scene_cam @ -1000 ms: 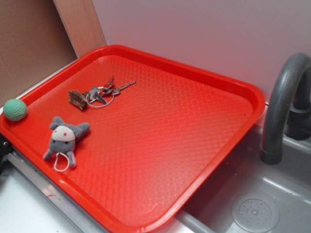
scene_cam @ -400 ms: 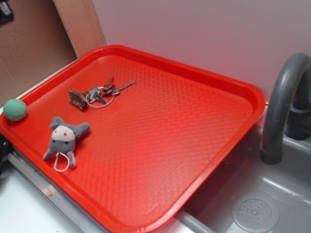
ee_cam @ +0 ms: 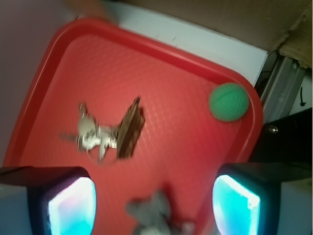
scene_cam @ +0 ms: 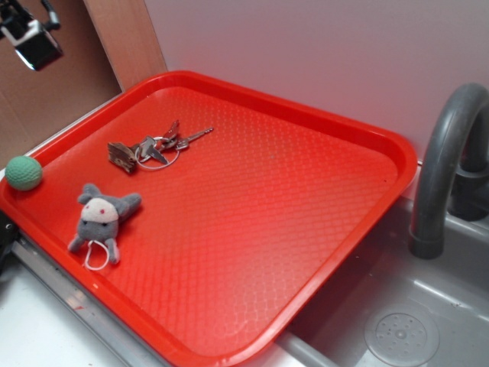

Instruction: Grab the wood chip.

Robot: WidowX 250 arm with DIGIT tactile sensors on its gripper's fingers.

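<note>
- Gripper [ee_cam: 149, 203] hangs high above the tray's left part; the wrist view shows its two fingers [ee_cam: 66, 203] spread wide with nothing between them but open air.
- From the exterior view only part of the arm shows, at the top left corner, well clear of everything on the tray [scene_cam: 306, 229].
- Chip [scene_cam: 121, 156] lies flat on the red tray, toward its back left part, touching nothing but the tray and its ring.
- Ring [scene_cam: 158, 158] joins the chip to a bunch of keys [scene_cam: 177, 139], which fan out to the chip's right in the exterior view.
- From the wrist the chip [ee_cam: 130, 127] appears as a dark brown slab, blurred, with the keys [ee_cam: 90, 137] just beside it on the left; it sits above the gap between the fingers, nearer the left one.
- Plush [scene_cam: 101, 222] lies on the tray nearer the front edge, apart from the chip; a white loop sits at its lower end.
- In the wrist view the plush [ee_cam: 154, 213] is a grey blur at the bottom, between the fingers.
- Ball [scene_cam: 24, 173], green, rests at the tray's left corner rim, well apart from the chip.
- Sink [scene_cam: 412, 321] lies to the tray's right, with a grey faucet [scene_cam: 443, 160] arching over it.
</note>
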